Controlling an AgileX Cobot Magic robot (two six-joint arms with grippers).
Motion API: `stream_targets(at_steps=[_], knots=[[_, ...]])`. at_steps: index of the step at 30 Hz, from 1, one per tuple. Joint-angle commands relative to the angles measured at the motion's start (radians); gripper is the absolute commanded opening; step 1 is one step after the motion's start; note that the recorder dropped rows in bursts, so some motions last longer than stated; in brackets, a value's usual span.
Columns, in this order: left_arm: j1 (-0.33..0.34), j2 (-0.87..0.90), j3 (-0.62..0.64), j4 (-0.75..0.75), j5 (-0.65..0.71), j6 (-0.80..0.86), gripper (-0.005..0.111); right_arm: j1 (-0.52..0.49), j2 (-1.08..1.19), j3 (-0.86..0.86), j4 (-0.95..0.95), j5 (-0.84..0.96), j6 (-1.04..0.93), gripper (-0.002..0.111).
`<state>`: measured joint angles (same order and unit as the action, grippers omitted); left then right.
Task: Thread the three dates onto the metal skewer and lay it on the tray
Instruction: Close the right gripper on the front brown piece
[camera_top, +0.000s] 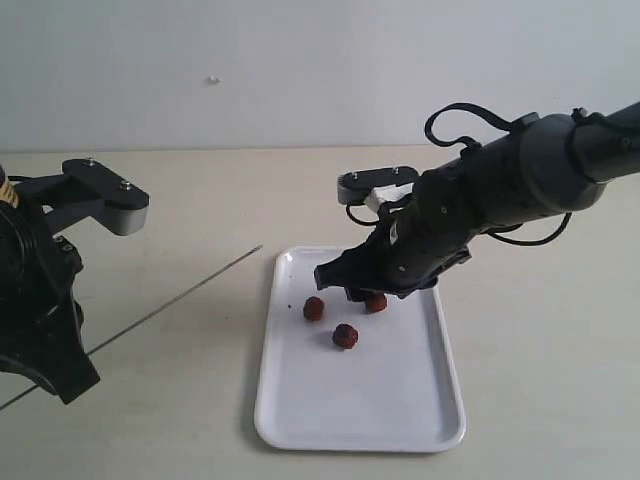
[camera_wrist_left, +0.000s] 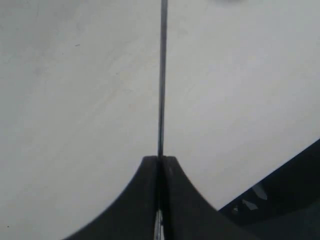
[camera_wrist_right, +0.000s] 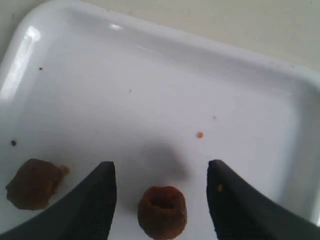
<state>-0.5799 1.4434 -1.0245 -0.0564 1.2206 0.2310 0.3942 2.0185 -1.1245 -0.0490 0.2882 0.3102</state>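
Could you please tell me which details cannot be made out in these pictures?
1. Exterior view: the right gripper overlaps one date, so whether its tips touch the tray is hidden.
2. Right wrist view: only two of the three dates show; the third lies outside the frame.
3. Left wrist view: the tip of the metal skewer is cut off by the top edge.

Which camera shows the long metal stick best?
The exterior view: the metal skewer shows nearly whole, tip near the tray. The left wrist view shows only a stretch clamped in the left gripper. The right wrist view misses it.
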Motion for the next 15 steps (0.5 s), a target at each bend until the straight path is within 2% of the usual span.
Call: stream_targets(at_steps=[1,5,11,15], knots=[[0.002,0.0,0.001,-0.004,0.0,-0.006,0.0,0.001,0.001,0.003,-0.013,-0.008,0.008,0.054],[0.002,0.0,0.001,-0.004,0.0,-0.004,0.0,0.001,0.001,0.009,-0.008,0.008,0.01,0.054],[0.002,0.0,0.001,-0.004,0.0,-0.004,0.0,0.001,0.001,0.071,-0.008,-0.096,0.033,0.051],[0.002,0.0,0.001,-0.004,0.0,-0.004,0.0,0.001,0.001,0.072,-0.008,-0.097,0.033,0.051]])
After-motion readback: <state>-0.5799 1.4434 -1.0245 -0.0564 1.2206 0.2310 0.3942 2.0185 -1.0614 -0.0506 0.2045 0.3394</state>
